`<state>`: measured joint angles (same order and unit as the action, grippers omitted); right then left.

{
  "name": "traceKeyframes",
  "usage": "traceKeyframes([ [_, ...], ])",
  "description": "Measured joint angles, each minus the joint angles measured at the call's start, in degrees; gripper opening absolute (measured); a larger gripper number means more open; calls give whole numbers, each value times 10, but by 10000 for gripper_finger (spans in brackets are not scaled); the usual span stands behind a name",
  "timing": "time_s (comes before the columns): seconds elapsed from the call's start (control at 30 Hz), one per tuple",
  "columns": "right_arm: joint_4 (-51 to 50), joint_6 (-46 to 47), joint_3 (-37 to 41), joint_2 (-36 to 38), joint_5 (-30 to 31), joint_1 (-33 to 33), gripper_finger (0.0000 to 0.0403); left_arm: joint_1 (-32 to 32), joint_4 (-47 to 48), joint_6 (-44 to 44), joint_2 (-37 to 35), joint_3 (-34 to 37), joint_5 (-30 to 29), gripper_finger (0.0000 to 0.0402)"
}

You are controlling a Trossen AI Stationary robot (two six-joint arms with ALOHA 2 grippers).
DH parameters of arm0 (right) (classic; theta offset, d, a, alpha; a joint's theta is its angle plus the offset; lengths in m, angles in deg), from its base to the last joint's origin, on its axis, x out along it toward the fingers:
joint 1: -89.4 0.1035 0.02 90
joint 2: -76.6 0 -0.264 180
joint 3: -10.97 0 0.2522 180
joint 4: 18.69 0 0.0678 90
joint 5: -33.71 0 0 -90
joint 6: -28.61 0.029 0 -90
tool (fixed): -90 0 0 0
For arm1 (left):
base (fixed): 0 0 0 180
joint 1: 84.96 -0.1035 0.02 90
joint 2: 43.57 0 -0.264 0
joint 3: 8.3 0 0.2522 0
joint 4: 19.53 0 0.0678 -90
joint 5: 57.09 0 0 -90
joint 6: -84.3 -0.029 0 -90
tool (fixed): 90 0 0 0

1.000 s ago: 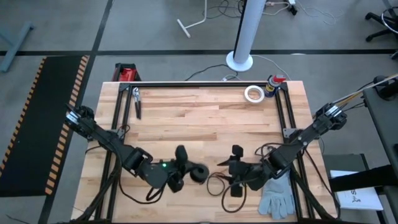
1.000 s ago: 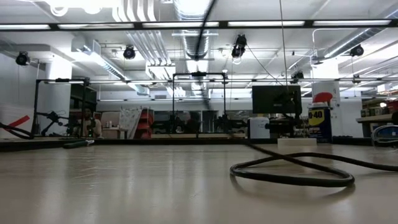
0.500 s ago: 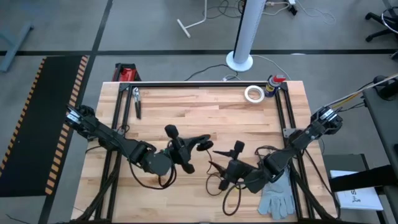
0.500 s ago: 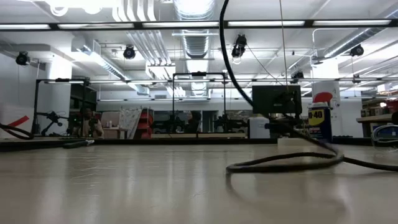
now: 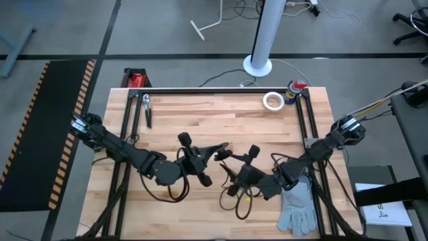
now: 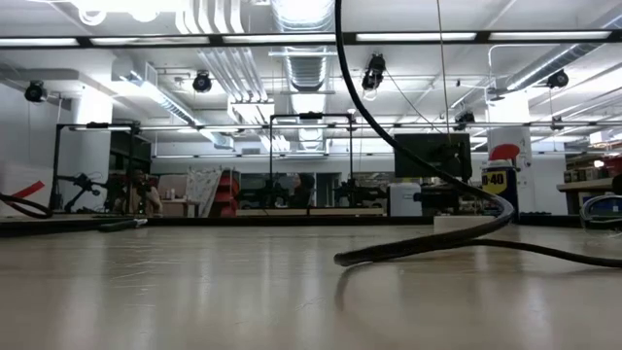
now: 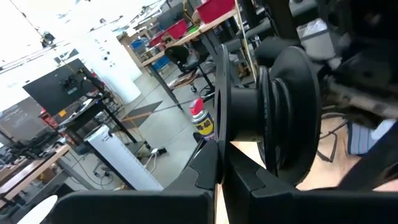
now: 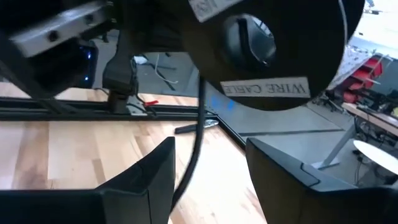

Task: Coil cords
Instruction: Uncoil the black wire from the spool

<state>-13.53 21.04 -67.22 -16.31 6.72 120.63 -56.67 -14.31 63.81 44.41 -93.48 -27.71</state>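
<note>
left jaws on "wire cable" spool [image 8: 273, 56] — wd-40 can [image 6: 497, 192]

high – overhead | low – tabletop level | wrists – close-up; shared: cord [image 5: 235, 201]

The right wrist view shows a white label [image 8: 264, 88] printed "WIRE CABLE" in dark capitals, stuck on the face of a black round spool [image 8: 273, 43] seen close up. In the low view, a blue and yellow spray can [image 6: 498, 183] standing at the far side of the surface reads "WD-40". The same can [image 7: 204, 124] appears in the left wrist view, its yellow "WD-40" lettering only just legible. Nothing else can be read.
</note>
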Motion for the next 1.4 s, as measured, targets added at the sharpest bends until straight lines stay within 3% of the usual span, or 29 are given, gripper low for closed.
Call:
traceKeyframes([
  [0.23, -2, 1, -1, -8, -22, -16, 149, 0, -26, -22, 12, 0, 1, 0],
  [0.53, -2, -29, -7, -17, -60, -17, 10, -2, -31, -32, 16, 1, 0, 0],
  [0.8, -10, -51, -11, 1, -63, 15, 3, -2, 1, -35, 16, 3, -5, 0],
  [1.03, -42, -94, -62, 8, -78, 27, 1, -3, 30, -28, 16, 3, -18, 0],
  [1.2, -189, -75, -106, 24, -4, 42, 1, 10, 44, -26, 8, 3, -25, 0],
  [1.4, -522, 193, -140, 29, 4, 44, 1, 22, 53, -21, -11, 3, -32, 0],
])
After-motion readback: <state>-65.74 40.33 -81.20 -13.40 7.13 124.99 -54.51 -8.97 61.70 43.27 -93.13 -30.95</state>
